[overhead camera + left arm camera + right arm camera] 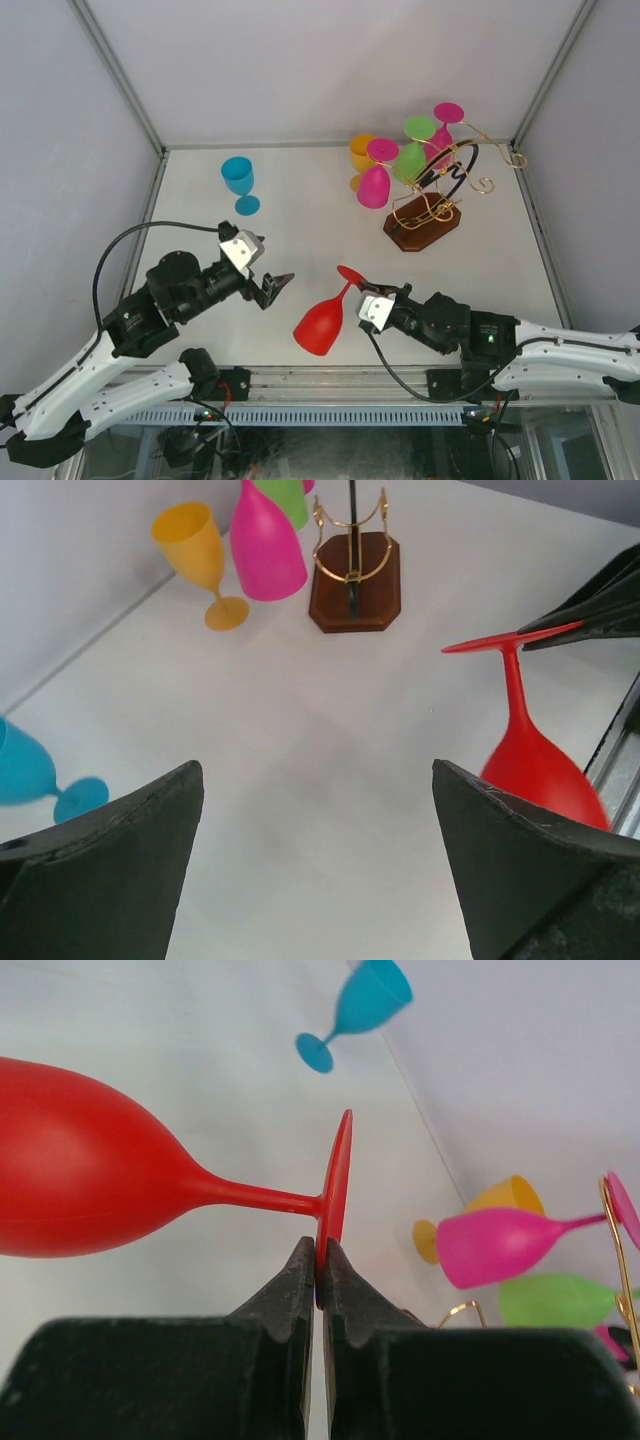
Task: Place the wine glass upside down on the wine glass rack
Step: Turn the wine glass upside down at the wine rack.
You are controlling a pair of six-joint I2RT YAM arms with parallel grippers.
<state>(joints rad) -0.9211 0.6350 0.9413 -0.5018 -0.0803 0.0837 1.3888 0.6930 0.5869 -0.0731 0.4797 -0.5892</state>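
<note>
My right gripper [360, 291] [321, 1247] is shut on the rim of the foot of the red wine glass [320, 324] [80, 1180]. The glass hangs tilted above the table's front middle, bowl down toward the near edge. The wine glass rack [440, 195], gold wire on a dark brown base [355, 585], stands at the back right, well apart from the red glass [535, 765]. My left gripper [272, 288] [318, 770] is open with nothing between its fingers, hovering to the left of the glass.
Hanging upside down on the rack are a pink glass [375, 182], a green glass [413, 152] and another pink glass [445, 125]. A yellow glass [361, 152] stands beside the rack. A blue glass [239, 180] stands at the back left. Walls enclose the table.
</note>
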